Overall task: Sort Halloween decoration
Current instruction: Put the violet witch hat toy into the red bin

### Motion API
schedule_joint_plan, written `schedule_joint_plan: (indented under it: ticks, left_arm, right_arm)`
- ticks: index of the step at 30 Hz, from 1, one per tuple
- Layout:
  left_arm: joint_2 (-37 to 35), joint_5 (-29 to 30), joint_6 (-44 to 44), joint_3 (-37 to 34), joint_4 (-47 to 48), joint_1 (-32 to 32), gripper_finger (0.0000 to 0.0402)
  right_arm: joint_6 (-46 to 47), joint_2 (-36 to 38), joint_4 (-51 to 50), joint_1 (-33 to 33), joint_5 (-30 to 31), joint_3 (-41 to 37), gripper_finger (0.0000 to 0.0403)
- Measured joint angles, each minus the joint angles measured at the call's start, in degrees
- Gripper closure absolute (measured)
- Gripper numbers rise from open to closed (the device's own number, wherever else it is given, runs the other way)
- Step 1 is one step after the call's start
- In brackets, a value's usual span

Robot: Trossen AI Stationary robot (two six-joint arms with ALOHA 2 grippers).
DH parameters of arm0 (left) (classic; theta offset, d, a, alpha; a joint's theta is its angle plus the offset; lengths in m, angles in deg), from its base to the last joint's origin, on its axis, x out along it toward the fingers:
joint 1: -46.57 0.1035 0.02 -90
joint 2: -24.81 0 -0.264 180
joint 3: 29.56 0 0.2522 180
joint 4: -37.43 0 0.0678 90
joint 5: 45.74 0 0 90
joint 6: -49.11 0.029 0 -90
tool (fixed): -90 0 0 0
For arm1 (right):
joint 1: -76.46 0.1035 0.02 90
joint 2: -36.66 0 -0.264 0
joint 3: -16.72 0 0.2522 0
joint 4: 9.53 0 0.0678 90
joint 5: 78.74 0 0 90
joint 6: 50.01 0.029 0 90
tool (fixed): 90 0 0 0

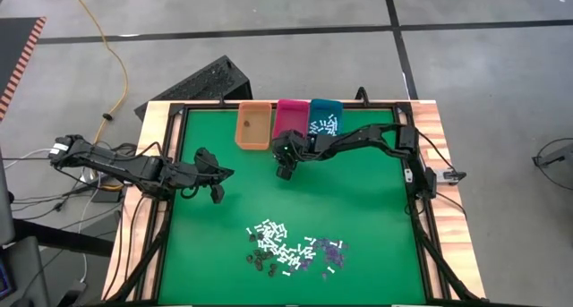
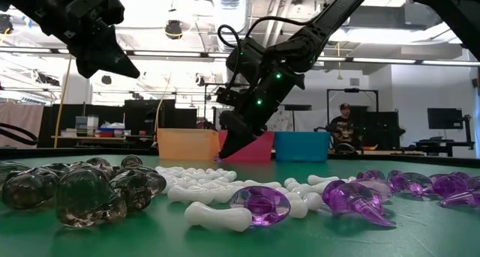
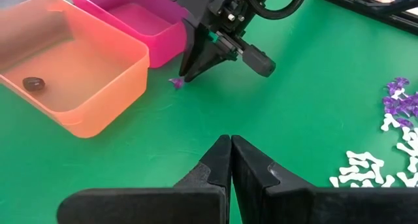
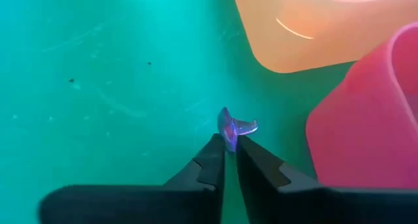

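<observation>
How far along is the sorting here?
Early. Done: white pieces in the teal bin, one dark piece in the orange bin. In hand: right gripper pinching a purple piece beside the pink bin. Left: the mixed pile.

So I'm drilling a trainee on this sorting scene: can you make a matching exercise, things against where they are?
Things:
1. dark piece
2. white sticks
3. purple bit
4. left gripper

Places:
A. in the teal bin
B. shut, over bare mat
C. at the right gripper's fingertips, on the mat by the pink bin
D. in the orange bin

Pairs: 1-D, 2-A, 3-C, 4-B
</observation>
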Motion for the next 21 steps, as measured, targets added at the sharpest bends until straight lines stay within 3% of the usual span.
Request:
schedule_joint_plan:
  ticks: [4,21]
  left_arm:
    - [0.0,-0.1,0.0,0.0,0.0,0.0,0.0401]
    - [0.0,-3.1,-0.1,0.0,0.4,0.0,0.0401]
  right_arm:
    - [0.0,0.0,0.0,0.0,-0.1,0.0,0.0386]
    - [4.0,0.2,-0.4,6.4,-0.5,0.0,0.0386]
